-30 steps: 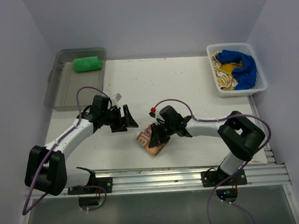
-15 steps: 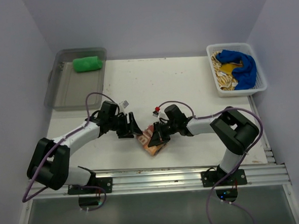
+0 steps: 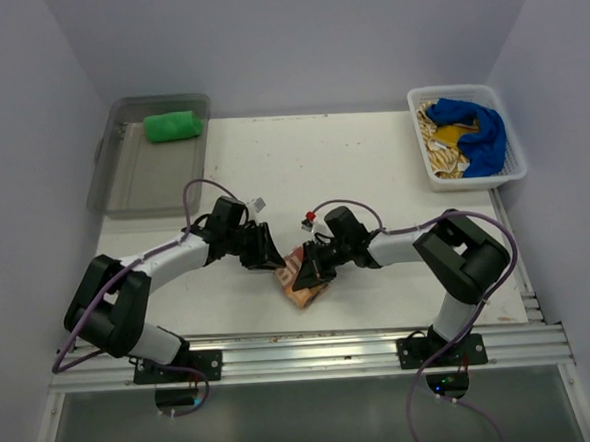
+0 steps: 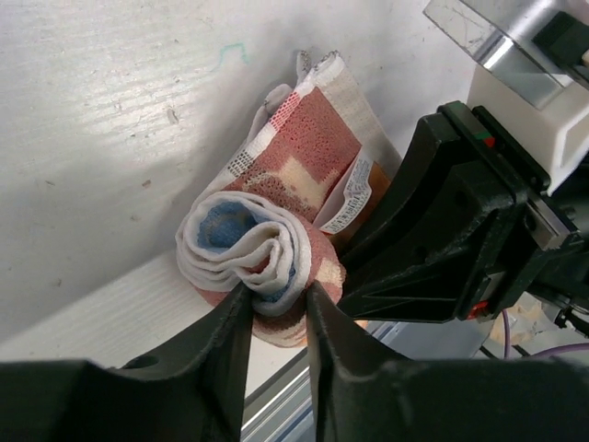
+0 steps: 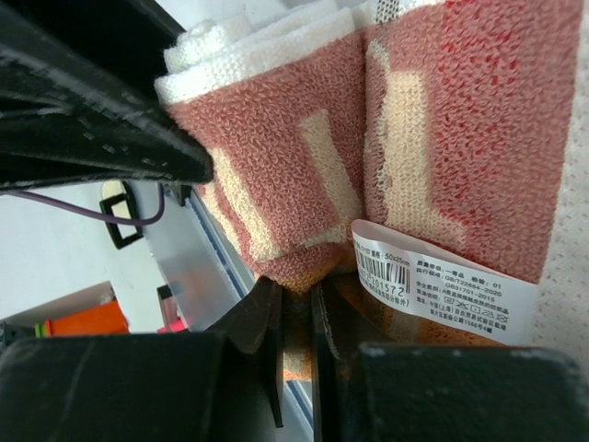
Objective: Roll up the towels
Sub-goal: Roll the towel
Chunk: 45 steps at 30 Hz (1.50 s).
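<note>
Item: orange-and-white towel (image 3: 301, 279), partly rolled, lay on the white table (image 3: 322, 169) near its front edge, just behind the metal rail (image 3: 313, 345) and about midway across. Its rolled end faced the left arm; seen from the left wrist, the spiral of layers was loose, with a flat tail running off toward the far side and a white printed label (image 4: 354, 198) on its underside fold. Left gripper (image 4: 276, 308): fingers drawn in on the spiral end, pinching the roll's lower layers between them. Right gripper (image 5: 294, 341): fingers pressed nearly together, with a thin edge of the same towel nipped between them just below the label. The two grippers met at the towel from opposite sides, the right one's black body just beside the left fingertips, with little room between. Green towel (image 3: 173, 125): rolled, at the far end of a clear bin (image 3: 122, 181) set at the table's far left corner and overhanging the left edge. Blue towel (image 3: 475, 130) and yellow-tan towel (image 3: 436, 144): unrolled, heaped together in a white basket (image 3: 517, 167) at the far right corner, the blue on top. Bare tabletop lay behind both grippers, between bin and basket; the front strip by the rail was narrow.
</note>
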{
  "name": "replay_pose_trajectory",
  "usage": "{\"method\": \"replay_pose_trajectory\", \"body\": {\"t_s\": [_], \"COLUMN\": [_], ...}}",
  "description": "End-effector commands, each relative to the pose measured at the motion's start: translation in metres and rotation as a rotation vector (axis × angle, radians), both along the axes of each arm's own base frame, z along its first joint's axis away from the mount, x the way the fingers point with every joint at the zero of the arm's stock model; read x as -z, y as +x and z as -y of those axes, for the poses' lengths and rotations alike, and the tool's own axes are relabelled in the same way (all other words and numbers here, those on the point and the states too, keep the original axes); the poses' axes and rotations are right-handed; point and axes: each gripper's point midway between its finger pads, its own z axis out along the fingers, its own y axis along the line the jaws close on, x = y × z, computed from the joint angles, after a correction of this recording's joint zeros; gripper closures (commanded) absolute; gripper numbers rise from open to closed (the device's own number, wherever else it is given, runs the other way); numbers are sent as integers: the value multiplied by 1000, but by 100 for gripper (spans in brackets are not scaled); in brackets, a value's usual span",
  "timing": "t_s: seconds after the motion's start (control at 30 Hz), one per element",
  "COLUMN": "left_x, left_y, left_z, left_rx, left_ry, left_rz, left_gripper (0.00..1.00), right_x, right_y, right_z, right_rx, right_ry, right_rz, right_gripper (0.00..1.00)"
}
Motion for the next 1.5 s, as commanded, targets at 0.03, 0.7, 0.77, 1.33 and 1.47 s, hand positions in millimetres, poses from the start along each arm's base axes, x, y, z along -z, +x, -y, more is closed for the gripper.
{"method": "replay_pose_trajectory", "body": {"t_s": [0.03, 0.7, 0.77, 1.33, 1.47], "left_x": [-2, 30, 31, 29, 24], "left_y": [17, 16, 16, 13, 14], "left_z": [11, -4, -5, -4, -3], "left_rx": [-18, -78, -80, -76, -71], "left_ry": [0, 163, 164, 154, 142], "left_rz": [1, -100, -102, -107, -99], "left_gripper": [73, 78, 78, 76, 69], "right_x": [8, -86, -80, -20, -13], "right_y": [0, 21, 15, 13, 11], "right_z": [10, 46, 39, 12, 13], "right_rx": [-8, 49, -8, -207, -221], "right_ry": [-75, -630, -705, -956, -954], "right_rz": [4, 742, 815, 1052, 1039], "right_gripper": [83, 47, 46, 51, 74]}}
